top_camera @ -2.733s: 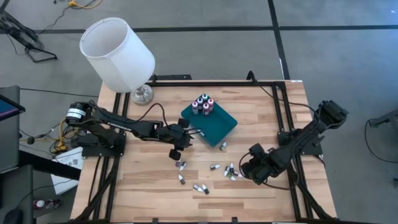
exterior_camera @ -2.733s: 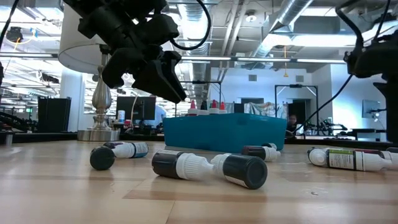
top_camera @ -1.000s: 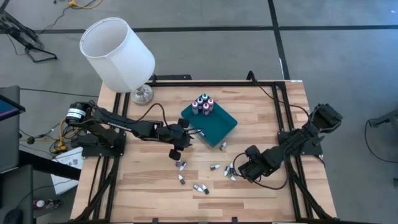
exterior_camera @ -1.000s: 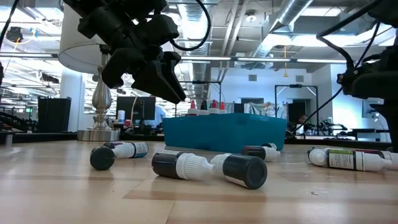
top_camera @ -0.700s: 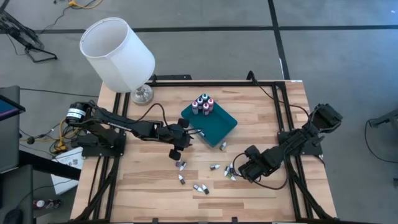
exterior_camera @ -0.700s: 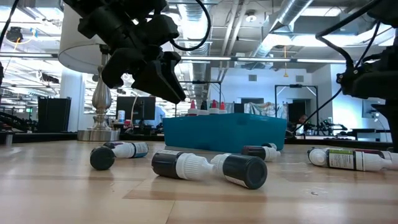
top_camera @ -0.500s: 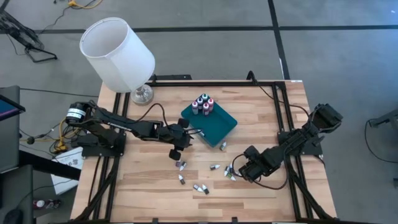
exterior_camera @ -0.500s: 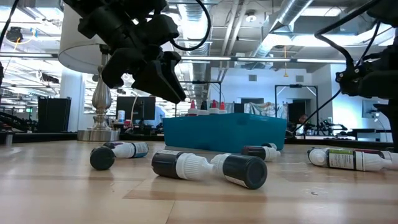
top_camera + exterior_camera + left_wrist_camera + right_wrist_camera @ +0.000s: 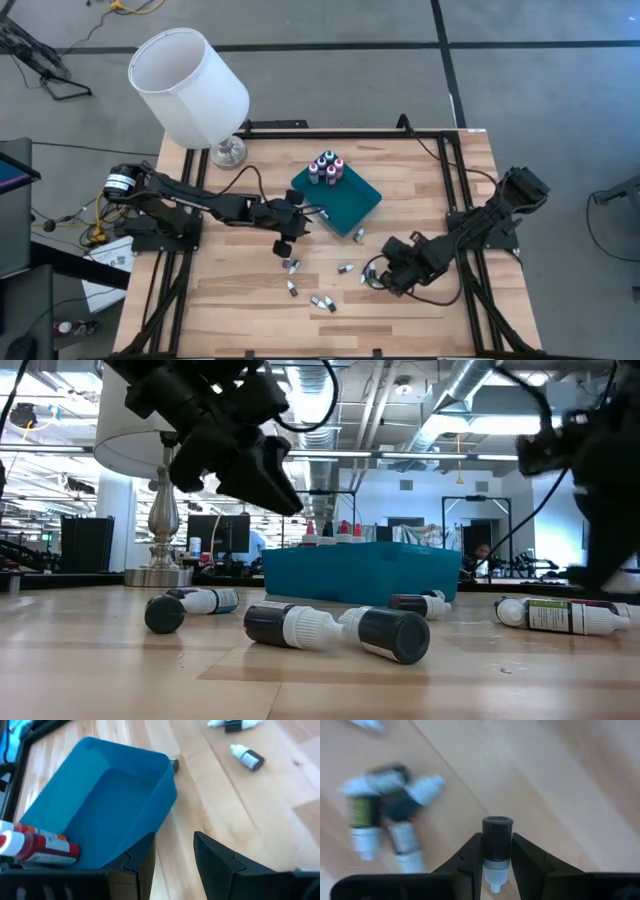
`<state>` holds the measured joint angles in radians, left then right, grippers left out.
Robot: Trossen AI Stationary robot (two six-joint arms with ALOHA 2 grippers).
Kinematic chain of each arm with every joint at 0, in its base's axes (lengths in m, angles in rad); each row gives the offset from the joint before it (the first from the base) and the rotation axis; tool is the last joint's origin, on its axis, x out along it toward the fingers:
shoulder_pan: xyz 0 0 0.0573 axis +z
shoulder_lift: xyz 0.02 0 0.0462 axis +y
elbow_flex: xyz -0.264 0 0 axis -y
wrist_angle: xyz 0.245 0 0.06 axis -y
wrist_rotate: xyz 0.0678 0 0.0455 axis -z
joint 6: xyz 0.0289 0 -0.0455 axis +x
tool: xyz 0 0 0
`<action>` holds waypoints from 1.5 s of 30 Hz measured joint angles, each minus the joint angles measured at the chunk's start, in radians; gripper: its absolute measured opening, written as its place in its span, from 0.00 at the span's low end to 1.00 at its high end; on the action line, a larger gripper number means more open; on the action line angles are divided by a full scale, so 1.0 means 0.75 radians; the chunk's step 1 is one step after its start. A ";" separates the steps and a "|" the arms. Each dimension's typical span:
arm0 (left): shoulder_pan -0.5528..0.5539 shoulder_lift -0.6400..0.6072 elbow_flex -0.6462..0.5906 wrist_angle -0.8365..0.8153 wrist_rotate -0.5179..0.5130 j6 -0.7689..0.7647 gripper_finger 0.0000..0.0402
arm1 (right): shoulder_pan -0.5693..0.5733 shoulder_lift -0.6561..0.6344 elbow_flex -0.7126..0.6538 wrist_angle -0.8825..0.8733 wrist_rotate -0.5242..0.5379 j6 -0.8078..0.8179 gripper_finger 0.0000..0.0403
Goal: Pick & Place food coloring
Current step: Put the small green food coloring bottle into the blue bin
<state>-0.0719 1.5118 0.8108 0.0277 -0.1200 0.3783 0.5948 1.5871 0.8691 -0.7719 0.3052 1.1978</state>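
Right end effector point(image 9: 496, 851): low over the table point(image 9: 420, 180), right of the scattered bottles point(image 9: 320, 301) — pinching one bottle point(image 9: 497, 840), held crosswise between my fingers.
Left end effector point(image 9: 174, 851): spread — at the tray point(image 9: 120, 795) edge.
Tray: five bottles stand inside.

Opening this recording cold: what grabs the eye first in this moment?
Probably the big white lamp tilted over the table's far left corner, then the teal tray mid-table with a cluster of bottles standing upright in its far corner. Nearer the front edge, loose food coloring bottles lie scattered on the wood, and the right end effector is shut on one dark bottle, while the left end effector hangs open beside the tray.
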 joint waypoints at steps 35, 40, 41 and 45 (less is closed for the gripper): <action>-0.438 -0.136 0.000 -0.085 -0.496 -0.646 0.32 | -0.594 -0.004 0.146 0.468 0.189 -1.767 0.19; -0.446 -0.113 -0.001 -0.109 -0.522 -0.699 0.32 | -0.641 0.008 0.143 0.521 0.091 -1.846 0.19; -0.451 -0.113 -0.002 -0.124 -0.526 -0.699 0.32 | -0.652 0.008 0.142 0.520 0.072 -1.852 0.19; -0.455 -0.101 0.000 -0.108 -0.535 -0.709 0.32 | -0.688 0.008 0.143 0.538 -0.059 -1.857 0.19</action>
<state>-0.4128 1.4357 0.8106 -0.0535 -0.5212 -0.1532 0.0788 1.5929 0.9764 -0.3682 0.2608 -0.1947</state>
